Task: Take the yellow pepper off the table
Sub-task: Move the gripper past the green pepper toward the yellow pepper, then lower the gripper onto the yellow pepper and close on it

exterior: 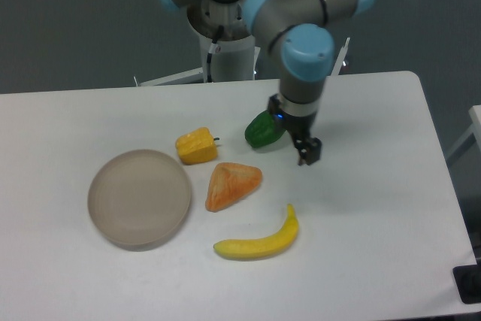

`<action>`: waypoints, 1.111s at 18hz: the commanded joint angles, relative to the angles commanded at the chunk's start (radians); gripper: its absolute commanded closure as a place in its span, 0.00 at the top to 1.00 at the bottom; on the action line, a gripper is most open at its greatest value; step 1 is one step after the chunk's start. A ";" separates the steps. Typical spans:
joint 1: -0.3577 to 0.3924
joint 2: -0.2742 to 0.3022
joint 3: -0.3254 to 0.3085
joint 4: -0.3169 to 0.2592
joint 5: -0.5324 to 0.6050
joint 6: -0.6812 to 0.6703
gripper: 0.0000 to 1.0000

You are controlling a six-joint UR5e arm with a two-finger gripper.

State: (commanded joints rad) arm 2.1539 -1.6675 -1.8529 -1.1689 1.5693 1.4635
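Note:
The yellow pepper (197, 146) lies on the white table (376, 201), just right of the plate's top edge, with its short dark stem pointing right. My gripper (308, 151) hangs well above the table surface about a third of the table's width to the right of the yellow pepper, near the green pepper (262, 130). It holds nothing. Its fingers look close together, but it is open.
A round grey-beige plate (139, 197) sits at the left. An orange-pink wedge-shaped fruit (231, 184) lies below the yellow pepper. A banana (259, 240) lies near the front. The arm's base stands behind the table's far edge.

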 joint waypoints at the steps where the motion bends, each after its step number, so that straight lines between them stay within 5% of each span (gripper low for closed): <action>1: -0.021 0.003 -0.012 0.002 0.000 -0.014 1.00; 7: -0.147 -0.014 -0.067 0.029 0.003 -0.098 1.00; 10: -0.166 -0.017 -0.114 0.092 0.005 -0.098 1.00; 20: -0.227 -0.086 -0.129 0.112 0.009 -0.134 1.00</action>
State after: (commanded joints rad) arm 1.9267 -1.7533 -1.9819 -1.0570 1.5785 1.3299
